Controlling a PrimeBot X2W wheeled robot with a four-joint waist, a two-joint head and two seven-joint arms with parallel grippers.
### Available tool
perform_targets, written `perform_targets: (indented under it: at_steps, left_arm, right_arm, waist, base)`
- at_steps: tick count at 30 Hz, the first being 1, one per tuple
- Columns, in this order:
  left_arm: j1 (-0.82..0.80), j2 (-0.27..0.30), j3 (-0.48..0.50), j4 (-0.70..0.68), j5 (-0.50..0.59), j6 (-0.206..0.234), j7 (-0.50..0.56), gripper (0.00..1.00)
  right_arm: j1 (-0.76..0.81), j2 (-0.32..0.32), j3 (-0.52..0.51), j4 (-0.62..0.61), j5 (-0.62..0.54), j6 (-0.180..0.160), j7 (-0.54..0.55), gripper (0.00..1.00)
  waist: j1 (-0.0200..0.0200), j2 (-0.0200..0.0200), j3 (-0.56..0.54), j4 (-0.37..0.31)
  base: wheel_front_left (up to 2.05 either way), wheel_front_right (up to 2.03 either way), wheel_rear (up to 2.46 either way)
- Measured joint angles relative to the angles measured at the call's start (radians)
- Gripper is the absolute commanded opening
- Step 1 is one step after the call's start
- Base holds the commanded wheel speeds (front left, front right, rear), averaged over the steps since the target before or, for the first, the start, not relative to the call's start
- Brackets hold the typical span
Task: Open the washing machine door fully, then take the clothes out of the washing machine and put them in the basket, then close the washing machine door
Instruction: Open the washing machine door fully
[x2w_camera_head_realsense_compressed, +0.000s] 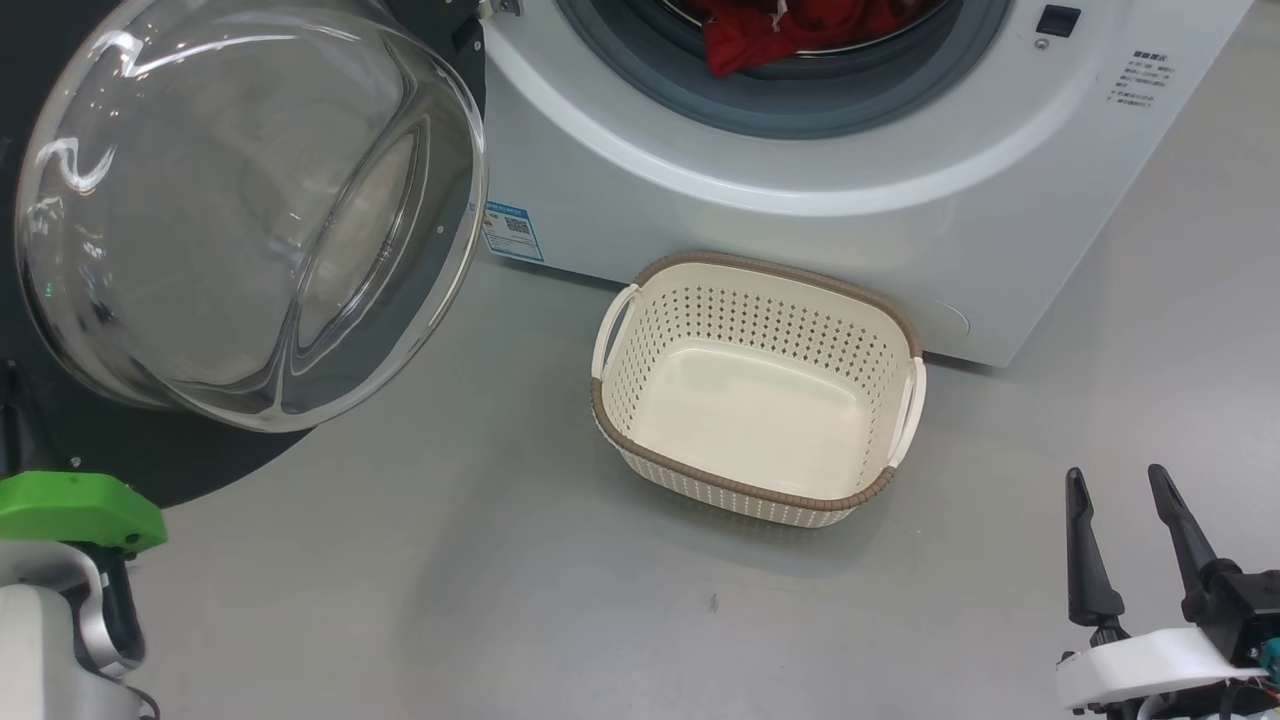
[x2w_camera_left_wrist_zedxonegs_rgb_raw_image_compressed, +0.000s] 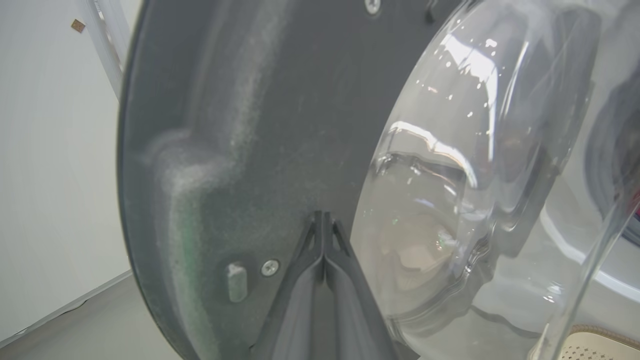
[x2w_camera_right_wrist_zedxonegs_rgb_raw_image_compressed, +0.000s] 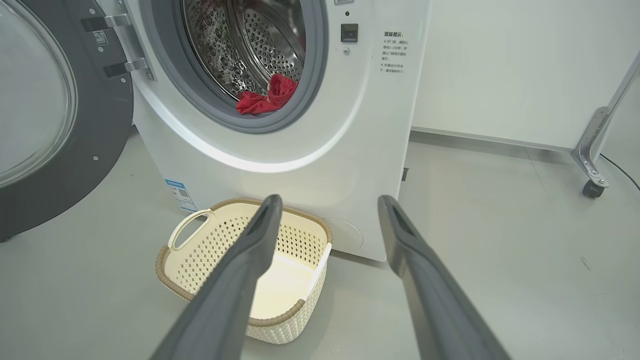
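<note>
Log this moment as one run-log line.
washing machine door: open | clothes: inside washing machine | basket: empty | left gripper: shut, at door | right gripper: open, empty

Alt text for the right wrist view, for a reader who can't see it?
Red clothes lie at the mouth of the washing machine, whose door stands wide open at left. An empty cream basket sits on the floor before it, beyond the open right tool.
</note>
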Motion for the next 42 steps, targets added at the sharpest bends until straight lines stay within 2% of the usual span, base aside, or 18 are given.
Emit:
perform_targets:
  at_steps: [12,16,21,37,38,40,41,42]
  left_arm:
    - [0.084,-0.035,-0.015,-0.039,0.027,0.000,-0.028,0.00]
    - [0.130,-0.047,-0.048,-0.061,0.056,0.000,-0.036,0.00]
    - [0.188,-0.088,-0.100,-0.096,0.074,-0.002,-0.036,0.00]
    - [0.310,-0.120,-0.252,-0.184,0.109,-0.070,-0.037,0.00]
    - [0.313,-0.120,-0.258,-0.188,0.110,-0.071,-0.037,0.02]
    - [0.318,-0.120,-0.269,-0.196,0.110,-0.072,-0.037,0.24]
    - [0.318,-0.120,-0.269,-0.196,0.110,-0.072,-0.037,0.40]
    - [0.320,-0.120,-0.277,-0.202,0.110,-0.080,-0.037,0.50]
  right_arm:
    - [-0.004,0.005,0.006,0.016,-0.002,0.001,0.000,1.00]
    - [-0.004,0.013,0.008,0.019,-0.002,0.003,0.000,1.00]
    - [-0.003,0.020,0.009,0.020,-0.002,0.008,0.000,1.00]
    - [-0.002,0.031,0.055,0.017,-0.007,0.016,0.000,1.00]
    - [-0.002,0.032,0.059,0.017,-0.010,0.018,0.000,1.00]
    - [-0.002,0.033,0.068,0.017,-0.010,0.018,0.000,1.00]
    - [-0.002,0.033,0.068,0.017,-0.010,0.018,0.000,1.00]
    - [-0.002,0.036,0.077,0.017,-0.010,0.018,0.000,1.00]
  waist:
    - [0.0000,0.0000,-0.023,-0.012]
    - [0.0000,0.0000,-0.040,-0.019]
    - [0.0000,0.0000,-0.064,-0.024]
    - [0.0000,0.0000,-0.114,-0.063]
    - [0.0000,0.0000,-0.116,-0.070]
    - [0.0000,0.0000,-0.120,-0.084]
    - [0.0000,0.0000,-0.120,-0.084]
    - [0.0000,0.0000,-0.123,-0.099]
  base:
    - [0.00,0.00,0.00]
    - [0.00,0.00,0.00]
    - [0.00,0.00,0.00]
    - [0.00,0.00,0.00]
    - [0.00,0.00,0.00]
    - [0.00,0.00,0.00]
    - [0.00,0.00,0.00]
    - [0.00,0.00,0.00]
